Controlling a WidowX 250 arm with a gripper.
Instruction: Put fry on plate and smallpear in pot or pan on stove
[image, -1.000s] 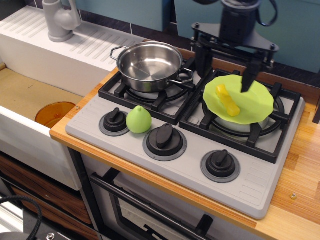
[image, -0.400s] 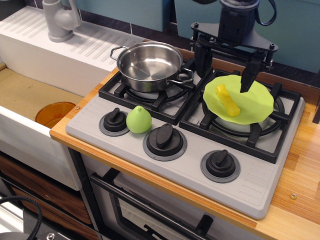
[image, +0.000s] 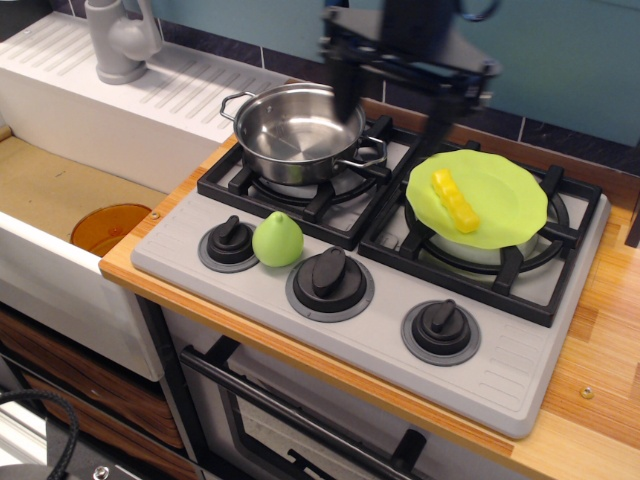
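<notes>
On the stove (image: 330, 330), the fry (image: 455, 200) already lies on the plate (image: 510, 205), right of the empty pan (image: 295, 130). The gripper (image: 395, 95) hangs above, jaws released. The pear (image: 277, 240) waits below the pan, beside a knob (image: 231, 240).

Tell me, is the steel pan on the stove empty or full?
Empty. The pan shows only its bare shiny bottom; the small pear sits outside, between two knobs.
</notes>
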